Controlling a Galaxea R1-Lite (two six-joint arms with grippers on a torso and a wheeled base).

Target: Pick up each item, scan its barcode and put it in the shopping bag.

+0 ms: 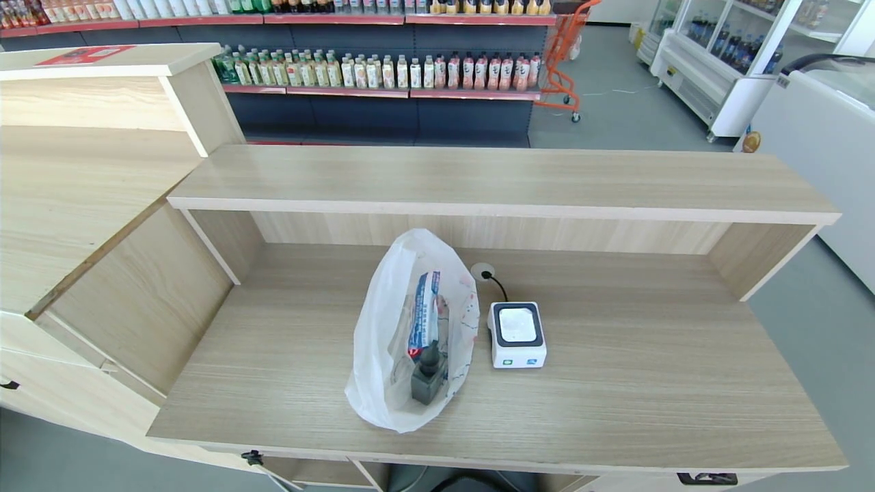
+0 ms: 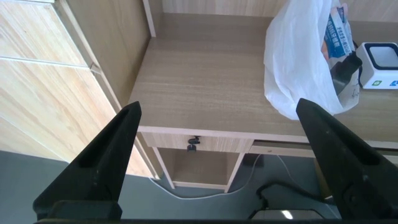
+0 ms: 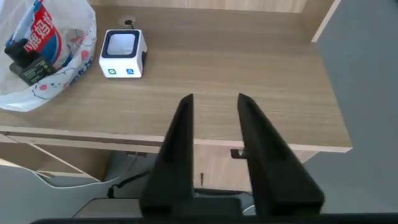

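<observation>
Nearest, short of the counter's (image 1: 649, 383) front edge: left gripper (image 2: 217, 106) spread wide, right gripper (image 3: 214, 98) parted narrowly, both holding nothing. Further in, shopping bag (image 1: 383, 328) with dark bottle (image 1: 428, 379) and blue-and-white packet (image 1: 424, 314) inside; scanner (image 1: 517, 333) just beside. Judged finished or nearly so.

The left gripper (image 2: 219, 104) and right gripper (image 3: 215, 96) each have two long, matte black, wedge-shaped fingers (image 2: 99, 168) tapering to narrow tips.
</observation>
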